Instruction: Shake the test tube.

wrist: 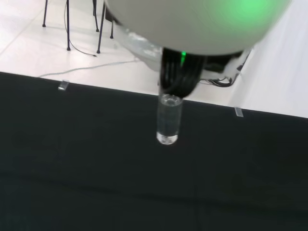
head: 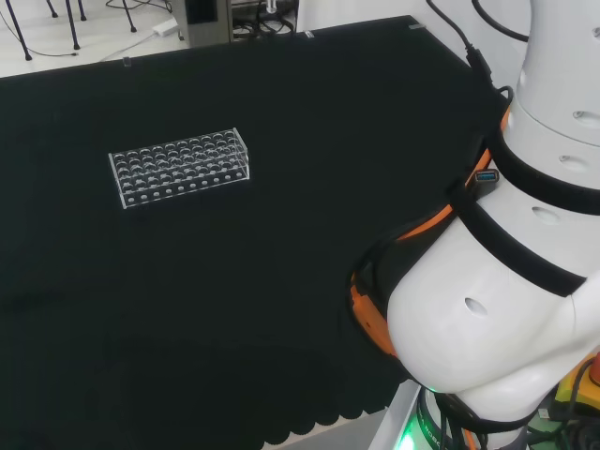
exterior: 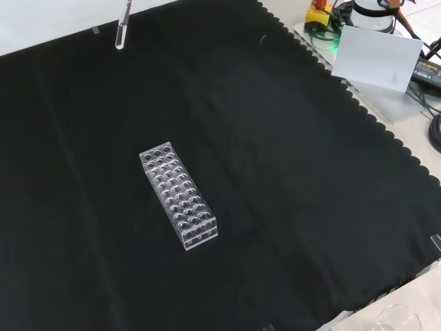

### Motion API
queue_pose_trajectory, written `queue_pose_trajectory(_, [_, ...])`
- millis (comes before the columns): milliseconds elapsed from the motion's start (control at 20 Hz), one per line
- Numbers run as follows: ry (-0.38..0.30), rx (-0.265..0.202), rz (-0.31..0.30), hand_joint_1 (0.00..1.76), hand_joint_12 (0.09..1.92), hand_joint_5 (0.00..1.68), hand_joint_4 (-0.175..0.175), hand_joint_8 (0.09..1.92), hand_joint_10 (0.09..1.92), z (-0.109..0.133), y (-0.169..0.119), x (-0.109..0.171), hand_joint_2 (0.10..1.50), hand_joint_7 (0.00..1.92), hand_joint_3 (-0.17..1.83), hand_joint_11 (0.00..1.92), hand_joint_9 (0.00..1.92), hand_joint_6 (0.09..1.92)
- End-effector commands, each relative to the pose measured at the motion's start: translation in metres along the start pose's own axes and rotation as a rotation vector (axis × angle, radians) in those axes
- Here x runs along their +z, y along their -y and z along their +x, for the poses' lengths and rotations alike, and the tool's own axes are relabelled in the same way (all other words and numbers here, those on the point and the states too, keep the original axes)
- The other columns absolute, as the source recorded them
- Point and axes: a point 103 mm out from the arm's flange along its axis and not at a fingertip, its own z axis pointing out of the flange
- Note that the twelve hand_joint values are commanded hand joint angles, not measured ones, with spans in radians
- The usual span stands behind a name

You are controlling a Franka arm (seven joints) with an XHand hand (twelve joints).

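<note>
test tube: clear glass test tube (wrist: 168, 120), upright, held up in the air, rounded bottom end free; in the front view (exterior: 122, 29) hanging above the cloth's far-left edge
hand: black and white hand (wrist: 177, 79), dark fingers around the tube's top
fingers: curled onto the tube's upper end, tube sticks down past them
rack: clear plastic test tube rack (exterior: 179, 195), mid-cloth, well apart from tube
cloth: black cloth (exterior: 289, 207) covering the bench
</note>
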Motion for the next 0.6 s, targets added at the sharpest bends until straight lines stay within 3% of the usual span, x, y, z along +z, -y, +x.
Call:
queue_pose_trajectory(50, [-0.075, -0.058, 0.008, 1.35, 1.17, 1.46, -0.175, 0.38, 0.83, 0.045, 0.000, -0.010, 0.43, 1.53, 0.94, 1.21, 1.57, 0.41])
queue_pose_trajectory(400, [-0.181, -0.221, 0.004, 1.35, 1.17, 1.47, -0.175, 0.38, 0.83, 0.145, 0.015, -0.029, 0.43, 1.53, 0.94, 1.21, 1.57, 0.41])
queue_pose_trajectory(600, [-0.215, -0.294, -0.001, 1.35, 1.17, 1.47, -0.175, 0.37, 0.83, 0.188, 0.028, -0.036, 0.43, 1.54, 0.94, 1.21, 1.57, 0.41])
